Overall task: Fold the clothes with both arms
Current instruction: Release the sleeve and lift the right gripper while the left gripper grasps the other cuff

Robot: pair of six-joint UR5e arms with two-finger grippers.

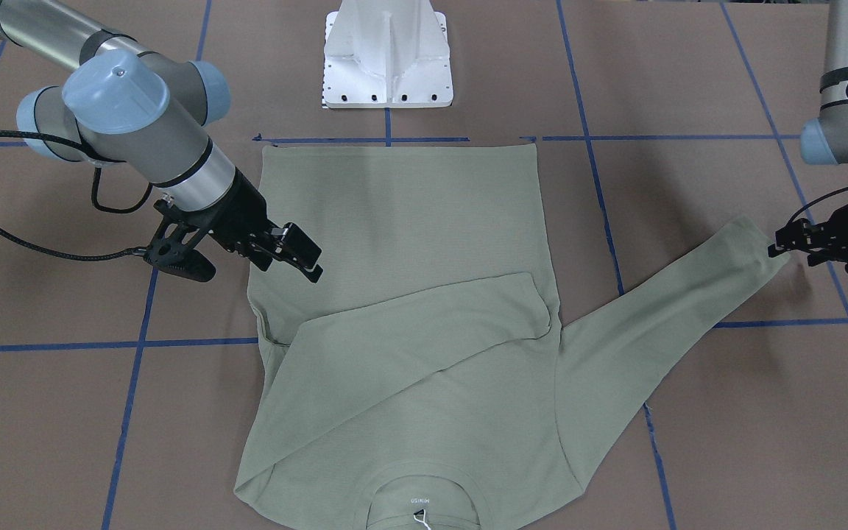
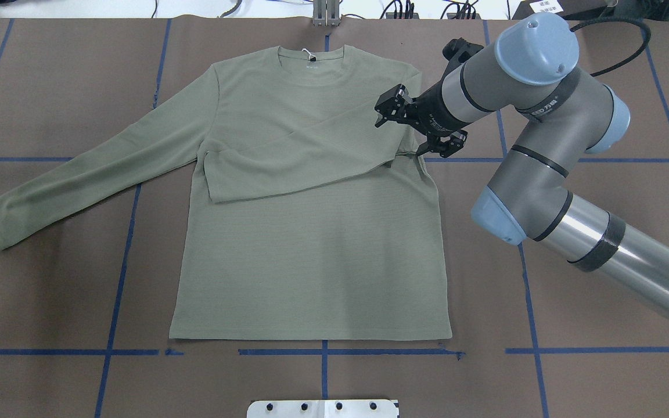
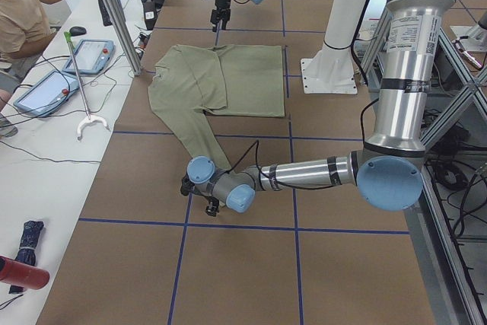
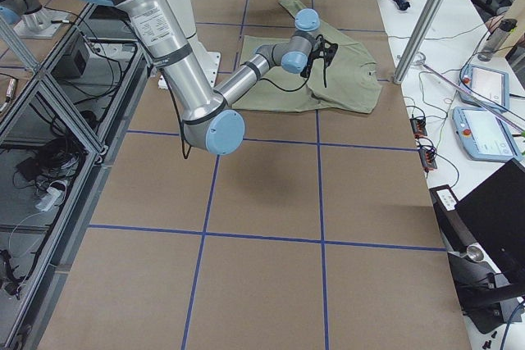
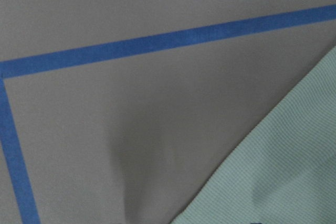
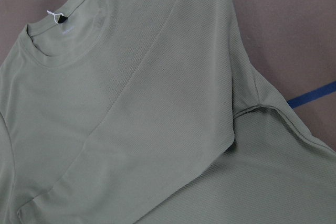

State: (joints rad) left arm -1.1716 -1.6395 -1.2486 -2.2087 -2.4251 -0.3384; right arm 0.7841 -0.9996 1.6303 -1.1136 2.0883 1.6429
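The sage-green shirt [image 2: 311, 261] lies flat on the brown table, collar and white tag string [image 2: 310, 56] at the far side. One sleeve [image 2: 305, 154] is folded across the chest. The other sleeve [image 2: 79, 174] stretches out to the table's left. My right gripper [image 2: 387, 107] hovers open and empty over the folded sleeve's shoulder end, also seen from the front [image 1: 302, 258]. My left gripper [image 1: 781, 246] sits at the stretched sleeve's cuff [image 1: 759, 243]. It does not grip it yet. The left wrist view shows only the cuff fabric [image 5: 294, 171] and the table.
The white pedestal base [image 1: 387, 59] stands behind the shirt's hem. Blue tape lines [image 2: 323, 351] grid the table. A person [image 3: 23, 5] sits at a side bench with tablets [image 3: 42, 89] and a grabber tool [image 3: 84, 104] beyond the table's far edge.
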